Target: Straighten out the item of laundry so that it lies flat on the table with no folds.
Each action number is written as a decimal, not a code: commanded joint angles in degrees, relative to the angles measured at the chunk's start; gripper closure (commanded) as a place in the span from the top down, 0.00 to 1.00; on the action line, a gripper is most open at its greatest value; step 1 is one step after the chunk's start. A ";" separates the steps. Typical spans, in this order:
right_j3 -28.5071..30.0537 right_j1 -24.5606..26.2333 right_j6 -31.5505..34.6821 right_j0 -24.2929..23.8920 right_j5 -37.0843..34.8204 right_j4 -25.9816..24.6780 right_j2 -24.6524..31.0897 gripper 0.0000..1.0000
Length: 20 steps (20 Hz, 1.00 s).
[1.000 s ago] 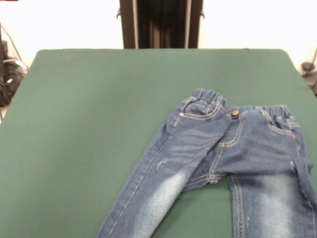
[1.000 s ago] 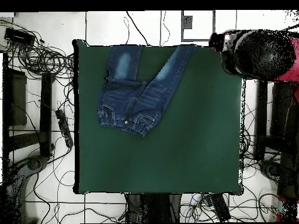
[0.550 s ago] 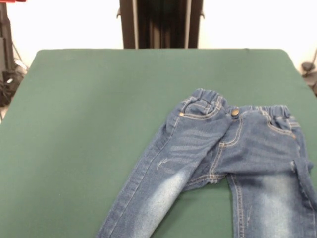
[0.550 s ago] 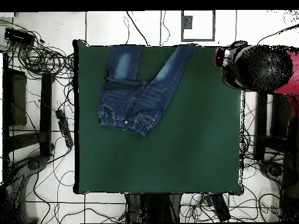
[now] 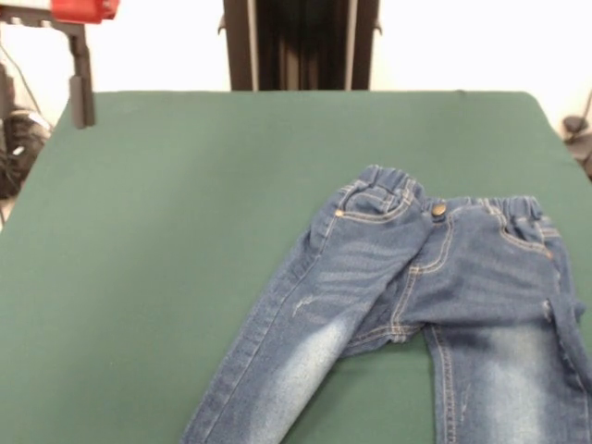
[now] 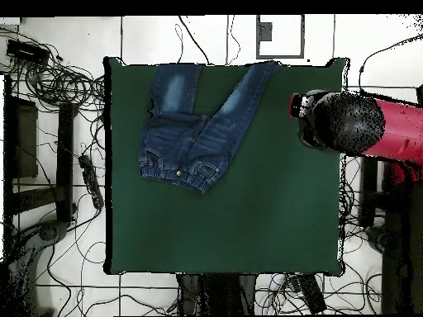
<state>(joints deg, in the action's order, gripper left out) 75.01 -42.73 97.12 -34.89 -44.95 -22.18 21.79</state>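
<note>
Robot lab: floor cables [image 6: 58, 82], green table [image 6: 248, 215].

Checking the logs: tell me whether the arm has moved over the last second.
Yes. In the overhead view the arm has come down and inward across the right edge of the table, nearer the jeans, which lie unmoved.

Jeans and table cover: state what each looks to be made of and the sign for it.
The jeans look like blue denim: faded pale patches on the legs, tan contrast stitching at pockets and fly, a metal-looking button at the gathered waistband. The table seems covered in a dark green matte cloth, perhaps felt: no shine, an even soft surface with rounded corners. What lies under the cloth cannot be seen.
</note>
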 commanded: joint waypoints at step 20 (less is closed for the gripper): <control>21.64 1.52 27.70 14.56 17.32 11.91 -14.24 1.00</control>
<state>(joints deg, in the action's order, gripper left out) 86.59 -43.68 108.36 -23.94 -31.28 -13.48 9.73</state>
